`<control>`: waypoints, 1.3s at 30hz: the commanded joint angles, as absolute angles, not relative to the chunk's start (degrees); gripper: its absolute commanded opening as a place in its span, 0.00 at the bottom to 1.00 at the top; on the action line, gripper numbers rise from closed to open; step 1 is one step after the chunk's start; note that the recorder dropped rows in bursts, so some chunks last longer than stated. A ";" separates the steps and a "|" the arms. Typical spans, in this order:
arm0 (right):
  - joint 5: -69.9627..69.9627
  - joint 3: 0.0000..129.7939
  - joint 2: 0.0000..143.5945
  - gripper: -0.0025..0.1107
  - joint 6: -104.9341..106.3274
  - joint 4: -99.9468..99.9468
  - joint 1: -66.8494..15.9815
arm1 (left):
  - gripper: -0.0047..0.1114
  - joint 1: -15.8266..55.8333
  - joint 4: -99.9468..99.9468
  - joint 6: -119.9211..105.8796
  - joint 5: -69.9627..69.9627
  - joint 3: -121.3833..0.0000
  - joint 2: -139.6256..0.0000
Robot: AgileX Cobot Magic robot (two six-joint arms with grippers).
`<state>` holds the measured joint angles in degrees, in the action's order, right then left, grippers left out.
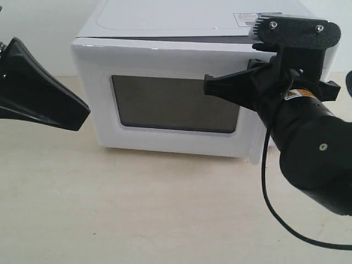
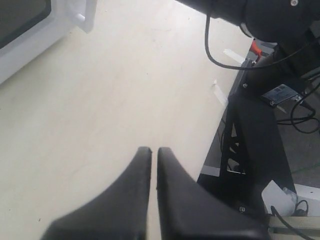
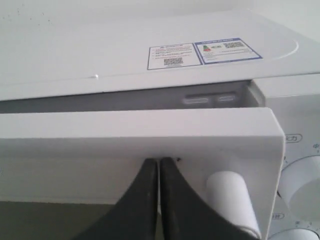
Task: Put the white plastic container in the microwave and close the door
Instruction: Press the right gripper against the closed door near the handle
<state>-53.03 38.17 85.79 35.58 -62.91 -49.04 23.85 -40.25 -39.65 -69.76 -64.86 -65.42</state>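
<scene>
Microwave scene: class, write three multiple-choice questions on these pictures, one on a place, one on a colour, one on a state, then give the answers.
1. The right jaws are: A at the door, beside its handle; B in a drawer; C around a cup.
2. The handle is: A black; B white; C red.
3. The door is: A wide open; B removed; C slightly ajar.
Answers: A, their tips sit at the door's front; B, a white bar; C, a narrow gap runs along its top.

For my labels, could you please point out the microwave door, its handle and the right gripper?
door (image 1: 165,104): exterior view, dark window.
handle (image 3: 233,201): right wrist view, white shaft.
right gripper (image 3: 159,163): right wrist view, between closed fingertips.
</scene>
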 commanded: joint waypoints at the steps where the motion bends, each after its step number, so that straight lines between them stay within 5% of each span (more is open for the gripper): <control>1: -51.52 38.40 85.80 0.02 33.89 -59.43 -46.94 | 0.08 24.06 -40.62 -39.23 -69.96 -64.55 -64.71; 39: -49.06 47.13 93.12 0.02 34.12 -54.74 -42.22 | 0.08 24.06 -41.04 -39.38 -69.96 -64.55 -63.69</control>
